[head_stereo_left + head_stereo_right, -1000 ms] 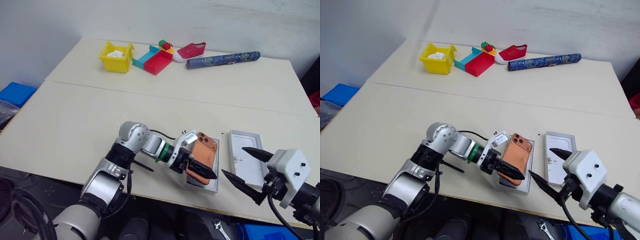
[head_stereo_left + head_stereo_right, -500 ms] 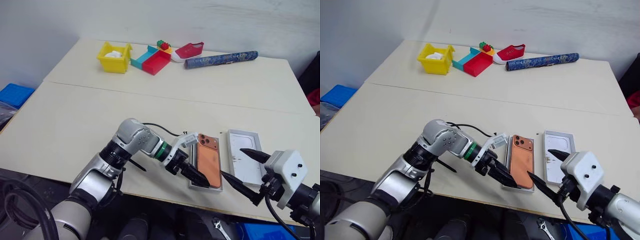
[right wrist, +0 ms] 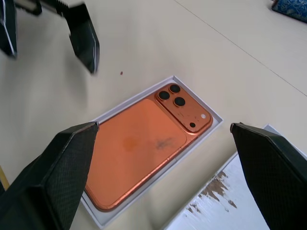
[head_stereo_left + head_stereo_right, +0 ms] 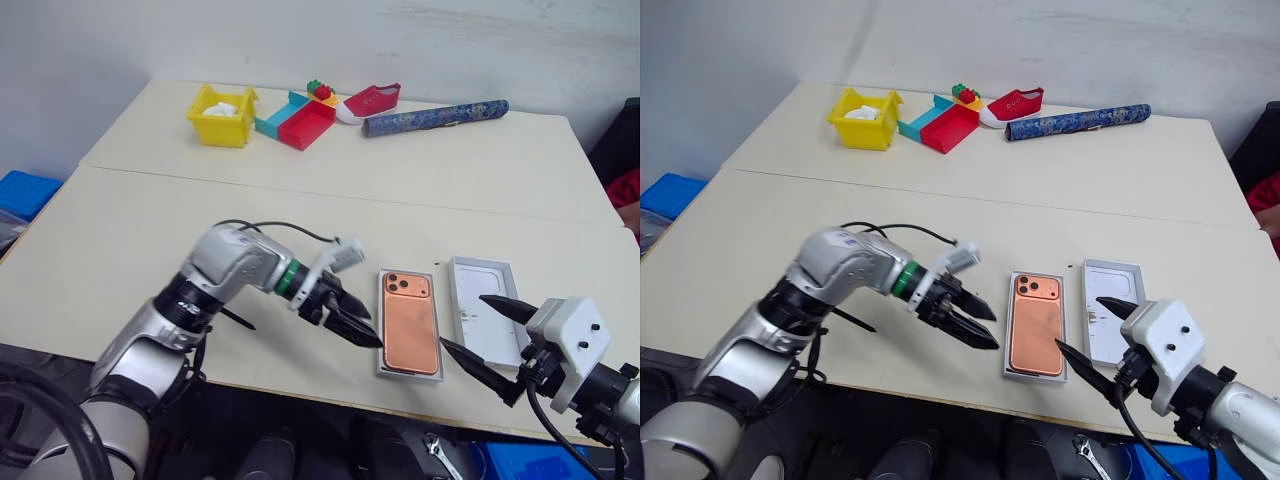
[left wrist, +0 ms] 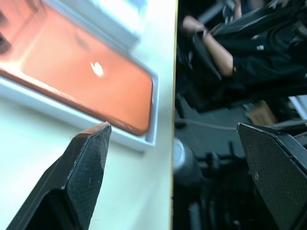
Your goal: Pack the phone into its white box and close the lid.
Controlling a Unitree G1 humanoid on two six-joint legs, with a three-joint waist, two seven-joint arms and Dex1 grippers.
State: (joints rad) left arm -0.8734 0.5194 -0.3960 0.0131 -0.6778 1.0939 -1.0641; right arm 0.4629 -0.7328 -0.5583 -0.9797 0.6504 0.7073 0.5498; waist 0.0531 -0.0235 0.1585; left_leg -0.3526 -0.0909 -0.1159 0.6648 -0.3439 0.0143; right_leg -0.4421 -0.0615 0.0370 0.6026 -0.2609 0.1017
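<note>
Pale cream tabletop [image 4: 150, 230] stretches under a white wall, with clutter parked out of the way at its far edge: from ten o'clock toward one o'clock sit a yellow bin [image 4: 220, 103], a teal-and-red tray [image 4: 300, 118], a red shoe [image 4: 368, 100] and a rolled blue tube [image 4: 435, 116]. At about seven o'clock the left gripper [image 4: 348, 318] hovers just above the table, its two black fingers spread wide and holding nothing, tips aimed toward the box beside it. Just right of it, at six o'clock near the table's front edge, the phone [image 4: 409, 322] lies flat inside the white box [image 4: 380, 330], back up, camera bump at the far end; it fills the tray closely, so the packing step looks done. Immediately right again, at five o'clock, the lid [image 4: 468, 310] lies open-side up, close alongside the box, ready to be turned over onto it. The right gripper [image 4: 488, 338] hangs over the lid's near end with its fingers wide apart and empty, probably placed to take the lid next.
</note>
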